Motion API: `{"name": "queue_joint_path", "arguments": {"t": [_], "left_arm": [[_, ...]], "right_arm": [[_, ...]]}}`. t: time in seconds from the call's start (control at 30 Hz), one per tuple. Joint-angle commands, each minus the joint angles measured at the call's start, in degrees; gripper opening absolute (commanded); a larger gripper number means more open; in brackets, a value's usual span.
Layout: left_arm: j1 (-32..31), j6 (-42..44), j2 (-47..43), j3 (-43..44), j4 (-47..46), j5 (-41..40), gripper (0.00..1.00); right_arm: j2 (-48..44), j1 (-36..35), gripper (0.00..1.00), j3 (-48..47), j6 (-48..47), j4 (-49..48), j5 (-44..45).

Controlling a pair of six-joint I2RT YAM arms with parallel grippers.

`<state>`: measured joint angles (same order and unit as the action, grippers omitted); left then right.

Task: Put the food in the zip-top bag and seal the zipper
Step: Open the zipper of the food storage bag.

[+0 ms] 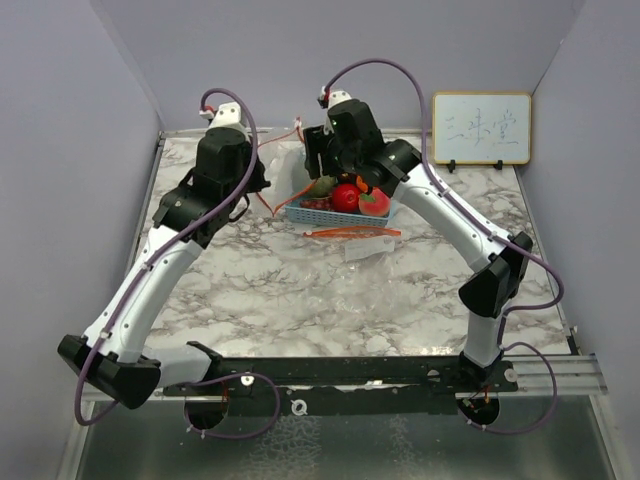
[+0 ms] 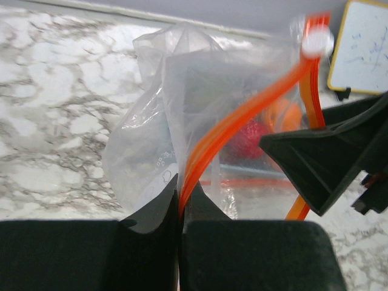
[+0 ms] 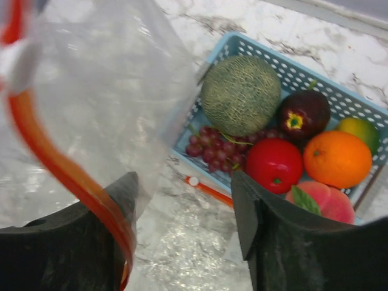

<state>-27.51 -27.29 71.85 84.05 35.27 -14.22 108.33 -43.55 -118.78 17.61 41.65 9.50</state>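
My left gripper [image 2: 180, 185] is shut on the orange zipper strip [image 2: 242, 115] of a clear zip-top bag [image 2: 182, 91] and holds it up above the table. In the top view my left gripper [image 1: 258, 183] is left of the blue mesh basket [image 1: 300, 212]. My right gripper [image 3: 185, 188] is open, and the bag's zipper strip [image 3: 66, 170] drapes over its left finger [image 3: 109, 212]. The food lies in the basket [image 3: 242, 42]: a grey-green melon [image 3: 241, 94], a dark purple fruit [image 3: 303, 114], an orange [image 3: 337, 159], a yellow-green fruit [image 3: 362, 128], a red apple [image 3: 274, 165], a peach [image 3: 324, 203] and red grapes [image 3: 212, 148].
A second clear bag [image 1: 365, 247] with an orange zipper [image 1: 350, 232] lies flat in front of the basket; its zipper also shows in the right wrist view [image 3: 206, 188]. A small whiteboard [image 1: 481, 128] stands at the back right. Grey walls enclose the marble table [image 1: 300, 300].
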Motion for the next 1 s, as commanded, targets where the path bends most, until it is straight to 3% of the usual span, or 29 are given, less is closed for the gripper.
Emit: {"name": "queue_joint_path", "arguments": {"t": [0.0,0.1,0.3,0.4,0.57,0.7,0.8,0.9,0.97], "left_arm": [[-0.18,1.66,-4.21,2.34,3.5,-11.27,0.0],[-0.18,3.08,-6.3,1.62,5.66,-17.97,0.0],[-0.18,6.98,-6.8,2.96,12.54,-31.46,0.0],[-0.18,5.76,-7.57,-1.07,11.16,-30.14,0.0],[-0.21,-1.57,-9.33,-15.53,4.07,-23.58,0.0],[-0.18,-4.92,-7.39,-20.51,-0.14,-20.82,0.0],[-0.18,-5.15,-5.59,-21.66,-2.18,-20.48,0.0],[-0.18,-5.54,-4.2,-22.2,-3.62,-19.8,0.0],[-0.18,-5.67,-3.61,-22.28,-4.25,-19.36,0.0]], "right_arm": [[-2.13,-0.31,0.56,5.47,-3.42,1.73,9.88],[-2.26,-0.22,0.5,8.35,-4.23,-0.75,8.79],[1.4,-0.22,0.49,11.36,-2.89,-2.68,5.09],[-0.18,-0.22,0.56,13.38,-5.74,-7.44,-1.84],[-4.22,-0.28,0.77,16.07,-9.34,-15.19,-15.0],[-4.67,-0.26,0.84,15.83,-10.21,-14.31,-19.36],[-6.84,-0.26,1.0,17.81,-9.82,-15.51,-21.45],[-8.92,-0.22,0.99,18.62,-8.98,-15.89,-23.21],[-9.95,-0.22,0.99,18.27,-7.99,-14.21,-19.33]]}}
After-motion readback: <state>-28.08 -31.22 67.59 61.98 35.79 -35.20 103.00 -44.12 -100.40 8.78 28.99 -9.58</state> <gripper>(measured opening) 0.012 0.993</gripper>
